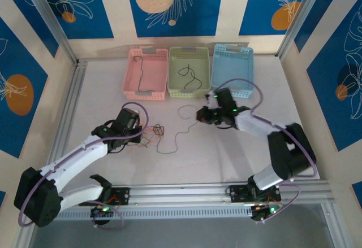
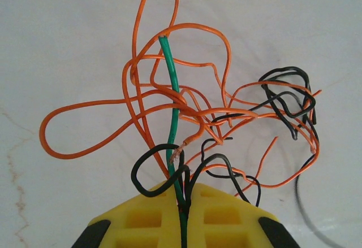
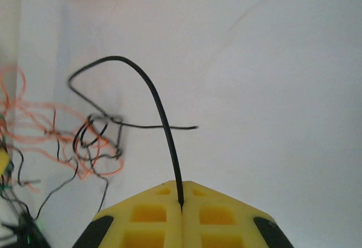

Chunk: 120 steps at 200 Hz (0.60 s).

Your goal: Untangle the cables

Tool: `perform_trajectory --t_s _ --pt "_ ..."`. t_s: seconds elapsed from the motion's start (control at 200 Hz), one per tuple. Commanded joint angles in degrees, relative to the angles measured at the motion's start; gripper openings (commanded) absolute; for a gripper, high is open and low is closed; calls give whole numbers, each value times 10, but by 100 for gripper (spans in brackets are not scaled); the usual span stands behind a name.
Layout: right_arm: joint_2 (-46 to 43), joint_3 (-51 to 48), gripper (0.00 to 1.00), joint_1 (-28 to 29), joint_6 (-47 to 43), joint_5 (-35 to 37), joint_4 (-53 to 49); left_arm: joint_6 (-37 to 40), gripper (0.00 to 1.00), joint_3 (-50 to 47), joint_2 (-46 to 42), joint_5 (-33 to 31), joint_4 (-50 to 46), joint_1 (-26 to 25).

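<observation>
The cables [image 2: 186, 112] sit in a loose knot: thin orange loops cross a straight green wire [image 2: 171, 84], and kinked black strands [image 2: 134, 172] curl at the bottom and right. In the top view they lie left of centre on the white desk [image 1: 226, 157]. The left tool [image 2: 184, 205] is pinched closed on the green and black strands. The right tool [image 3: 181, 203] is closed on one arching black wire [image 3: 154, 90]. At the upper edge, a pink basket [image 1: 129, 73] and a green basket [image 1: 186, 94] each hold a loose dark wire [image 1: 191, 75].

Both pairs of jaws shut.
</observation>
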Motion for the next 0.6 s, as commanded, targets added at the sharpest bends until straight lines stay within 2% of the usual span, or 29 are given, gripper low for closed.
perform_trajectory --t_s 0.0,0.115,0.235,0.39,0.49,0.595 --pt "-78 -33 0 -115 -1 9 -57 -18 0 2 -37 -53 -32 12" --pt "-142 -33 0 -212 -14 56 -110 -18 0 42 -79 -83 -93 12" --pt "-202 -66 0 -298 39 88 -98 4 0 102 -117 -113 -150 17" --pt "-222 -70 0 -349 54 129 -113 65 0 188 -135 -184 -230 34" --pt "-233 -85 0 -382 75 142 -109 103 0 218 -136 -251 -261 52" --pt "-239 -95 0 -403 89 159 -111 130 0 229 -142 -259 -268 84"
